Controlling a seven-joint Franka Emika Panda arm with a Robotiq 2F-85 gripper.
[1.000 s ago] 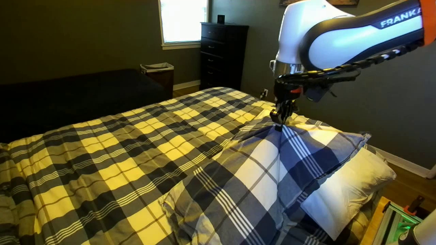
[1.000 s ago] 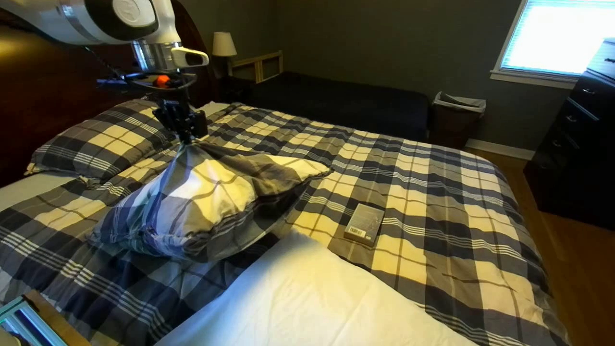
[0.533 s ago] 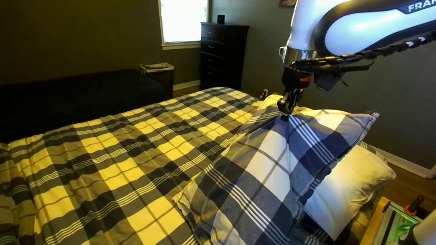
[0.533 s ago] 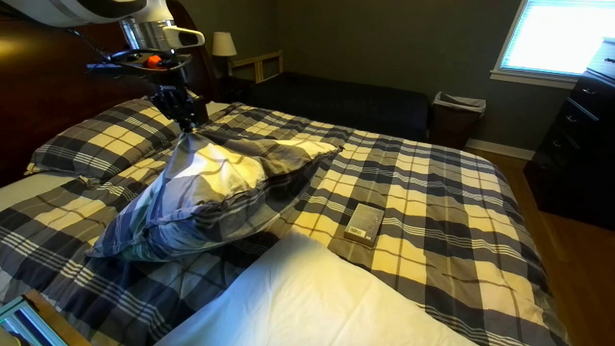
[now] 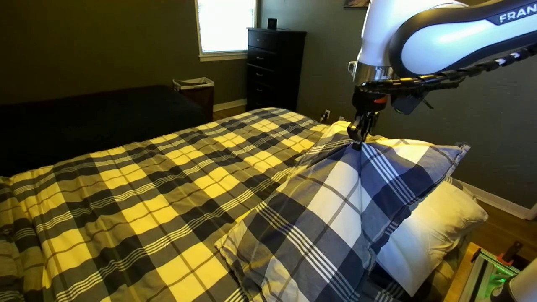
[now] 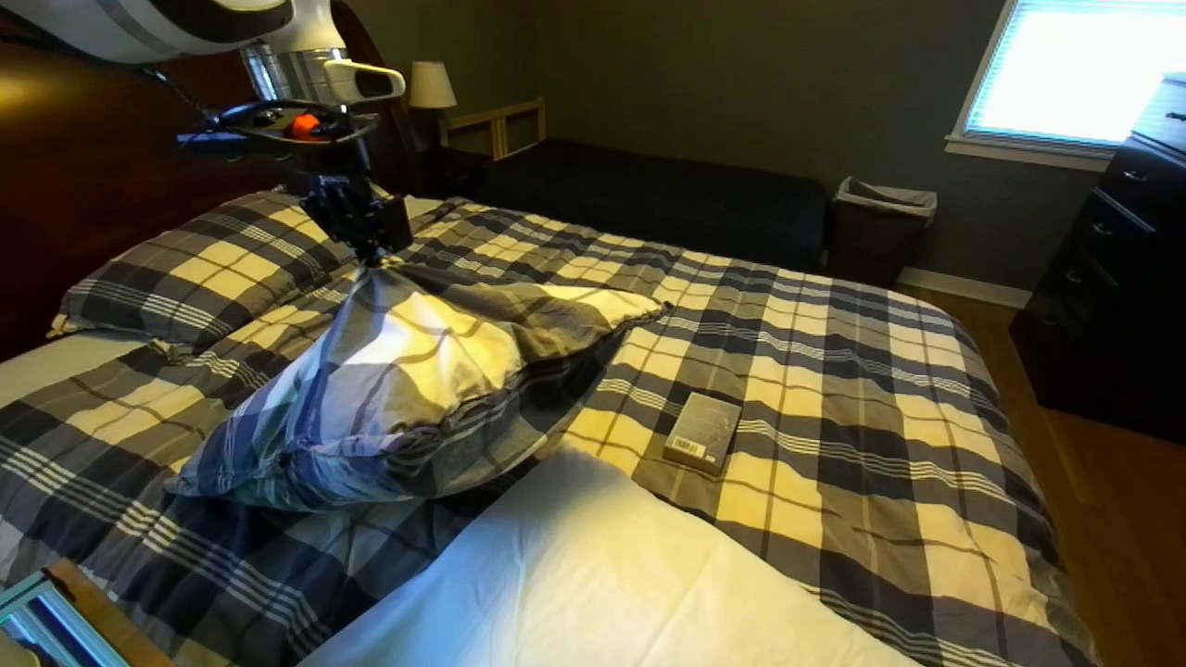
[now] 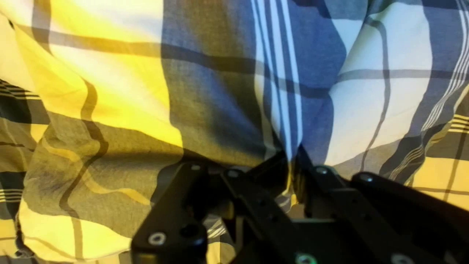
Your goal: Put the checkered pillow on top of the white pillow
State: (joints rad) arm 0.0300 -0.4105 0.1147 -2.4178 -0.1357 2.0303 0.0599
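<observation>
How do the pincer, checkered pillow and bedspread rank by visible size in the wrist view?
Largest to smallest, as they look there:
1. Checkered pillow, filling most of the picture
2. Pincer, its apparent size helped by being nearer the camera
3. Bedspread, showing only in patches

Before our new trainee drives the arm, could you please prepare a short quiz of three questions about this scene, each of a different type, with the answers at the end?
1. True or false: the gripper pinches the fabric of the checkered pillow.
2. In an exterior view, which of these lies on the bedspread? A: a lamp; B: a box; C: a laundry basket.
3. Fill the gap: the checkered pillow is not on top of the white pillow but ____ it.

Key: 1. True. 2. B. 3. Beside.
</observation>
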